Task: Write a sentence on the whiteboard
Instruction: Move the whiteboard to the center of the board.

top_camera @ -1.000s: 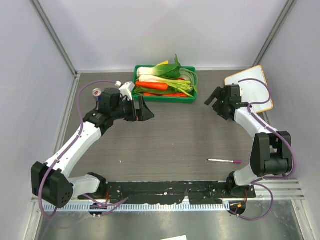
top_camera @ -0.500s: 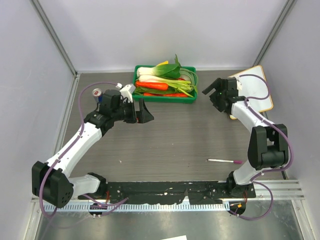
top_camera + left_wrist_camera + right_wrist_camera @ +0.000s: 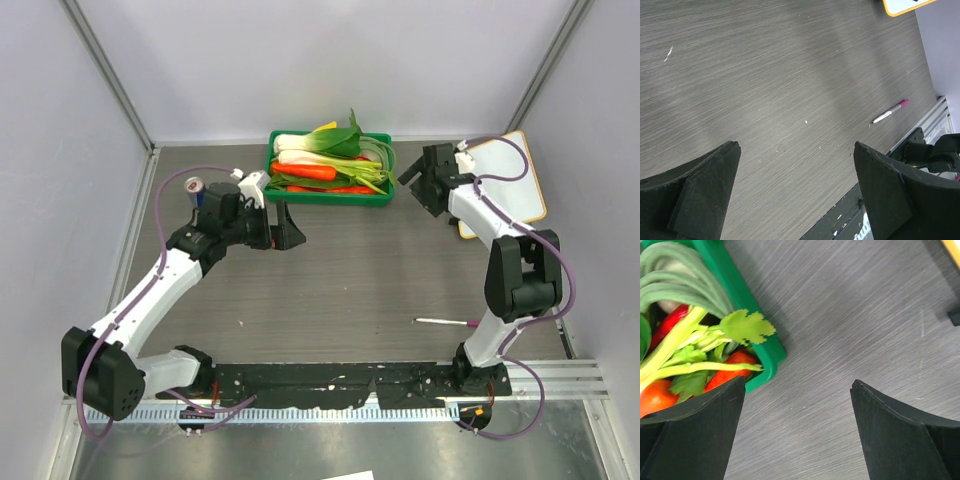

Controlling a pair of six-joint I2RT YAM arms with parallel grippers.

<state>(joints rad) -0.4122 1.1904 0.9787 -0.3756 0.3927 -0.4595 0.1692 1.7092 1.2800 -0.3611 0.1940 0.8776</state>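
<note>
My 2 sets of jaws gape wide, holding nothing. The marker (image 3: 448, 322) lies lower right (whiteboard (image 3: 520, 178) upper right); swinging my right arm (image 3: 480, 218) down carelessly could clip the green tray (image 3: 335, 201).

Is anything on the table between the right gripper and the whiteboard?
Nothing visible does. The right gripper hangs open beside the right end of the green tray. Only table surface lies between it and the whiteboard, though its own arm crosses above the board's left edge.
</note>
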